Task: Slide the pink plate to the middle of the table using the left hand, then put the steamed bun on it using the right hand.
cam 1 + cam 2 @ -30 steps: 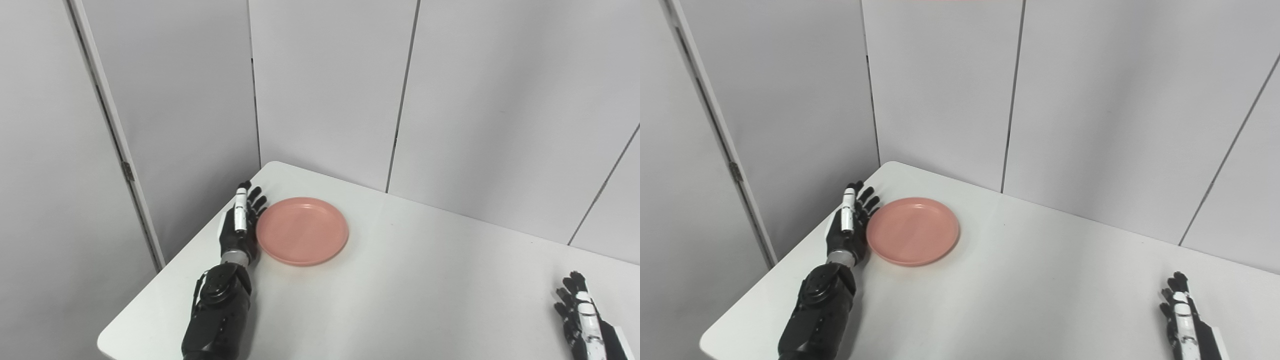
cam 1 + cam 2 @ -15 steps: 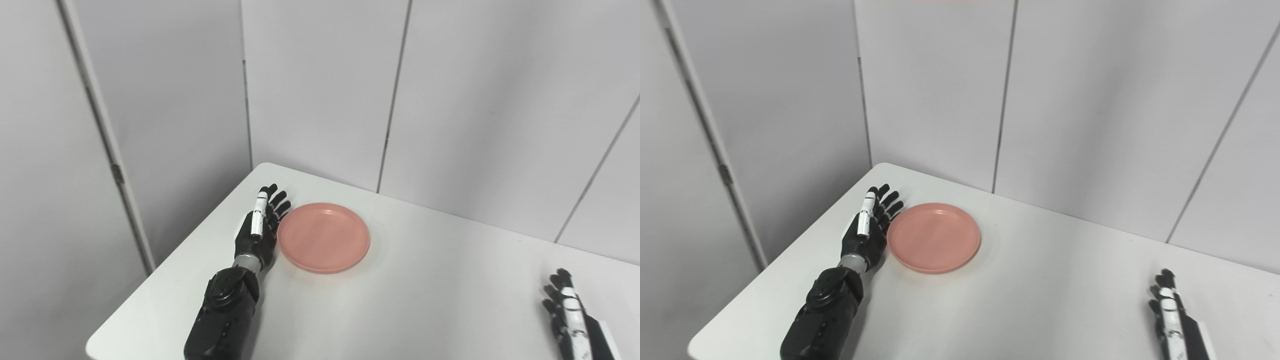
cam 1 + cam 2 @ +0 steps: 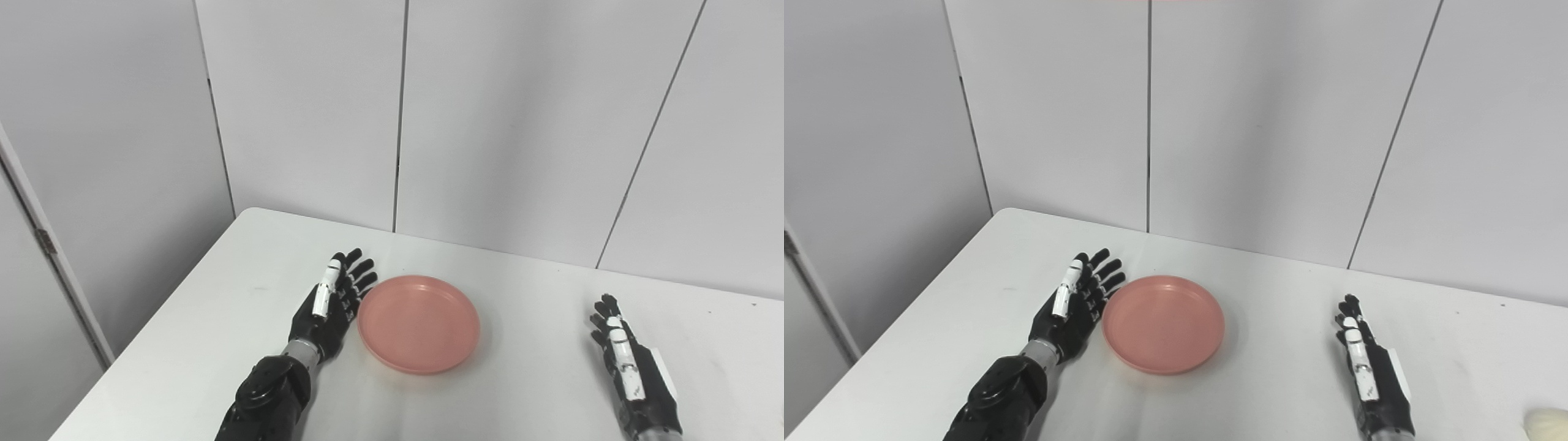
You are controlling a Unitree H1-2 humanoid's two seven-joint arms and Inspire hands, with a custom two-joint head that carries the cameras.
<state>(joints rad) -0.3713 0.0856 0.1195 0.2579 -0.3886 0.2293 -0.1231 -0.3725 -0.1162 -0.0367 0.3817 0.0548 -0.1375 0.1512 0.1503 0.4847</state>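
A: Where is the pink plate (image 3: pixel 419 322) being kept?
B: It is being flanked on the desk (image 3: pixel 527 392) by the left hand (image 3: pixel 327 306), fingers spread, empty, touching its left rim

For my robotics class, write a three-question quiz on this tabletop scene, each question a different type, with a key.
1. True or false: the plate is empty.
2. Multiple choice: the left hand is A) on top of the plate, B) against the plate's left rim, fingers spread, C) under the table.
3. Fill in: the pale bun shows only in the right eye view, at the bottom ____ corner, beyond the right hand.

Key: 1 true; 2 B; 3 right.
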